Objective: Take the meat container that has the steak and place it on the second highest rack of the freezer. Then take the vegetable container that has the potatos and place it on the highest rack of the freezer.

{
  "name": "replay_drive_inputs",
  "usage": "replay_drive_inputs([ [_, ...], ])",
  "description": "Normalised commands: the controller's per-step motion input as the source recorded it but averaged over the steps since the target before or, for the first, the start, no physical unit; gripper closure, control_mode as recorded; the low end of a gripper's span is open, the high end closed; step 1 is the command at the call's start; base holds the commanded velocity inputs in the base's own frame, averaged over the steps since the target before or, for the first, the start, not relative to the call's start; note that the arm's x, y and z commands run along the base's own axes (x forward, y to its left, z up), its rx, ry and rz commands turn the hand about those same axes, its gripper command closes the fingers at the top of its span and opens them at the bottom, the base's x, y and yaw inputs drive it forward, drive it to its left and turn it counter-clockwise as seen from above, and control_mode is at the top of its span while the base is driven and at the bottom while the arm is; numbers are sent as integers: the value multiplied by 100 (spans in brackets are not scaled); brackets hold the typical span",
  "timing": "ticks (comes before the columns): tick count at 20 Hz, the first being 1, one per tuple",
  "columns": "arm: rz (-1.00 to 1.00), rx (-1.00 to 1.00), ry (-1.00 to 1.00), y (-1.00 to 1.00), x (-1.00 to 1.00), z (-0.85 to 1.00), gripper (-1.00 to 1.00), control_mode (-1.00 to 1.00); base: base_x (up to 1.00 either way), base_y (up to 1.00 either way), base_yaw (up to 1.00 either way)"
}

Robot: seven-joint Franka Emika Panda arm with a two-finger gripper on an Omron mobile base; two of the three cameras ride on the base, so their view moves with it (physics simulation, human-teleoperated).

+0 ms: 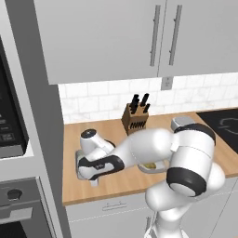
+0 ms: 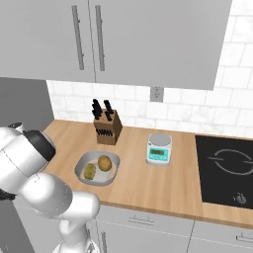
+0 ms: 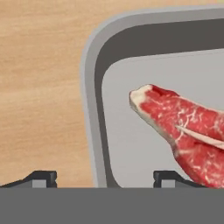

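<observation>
Two dark fingertips (image 3: 40,178) rise at the bottom of the hand view, one over the wood and one inside the meat container (image 3: 89,109), so the container's left wall stands between them. The jaws are wide apart and hold nothing yet. The gripper (image 3: 104,179) sits low over this rim.

To do this step well, I think the hand should go down until the wall is deep between the fingers, then close straight on it, without pushing the tray sideways. The inner finger is near the steak (image 3: 183,127), at the right centre of the frame, so it should stay clear of the meat.

The container is a grey tray with rounded corners, a raised rim and a smooth pale floor. The steak is a flat red slab with pale streaks and a white fatty tip. The counter (image 3: 39,87) is light wood with fine grain.

In the right base view, the vegetable container (image 2: 83,174) lies at lower left of centre, a rounded grey dish with the two lumpy yellow-brown potatos (image 2: 104,162) inside, near a wooden knife block (image 2: 108,129)
</observation>
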Motion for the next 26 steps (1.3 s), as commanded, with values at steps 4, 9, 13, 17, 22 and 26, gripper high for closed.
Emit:
replay_drive_inputs([
  [4,0,0,0,-18,-17,0,-100,-100,0,0,0],
  [9,0,0,0,-19,-21,-1,-100,-100,0,0,0],
  [13,0,0,2,-9,-10,-17,-100,-100,0,0,0],
  [17,0,0,4,0,0,-22,100,-100,0,0,0],
  [22,0,0,0,0,0,-1,100,-100,0,0,0],
  [26,0,0,0,1,0,-4,100,-100,0,0,0],
])
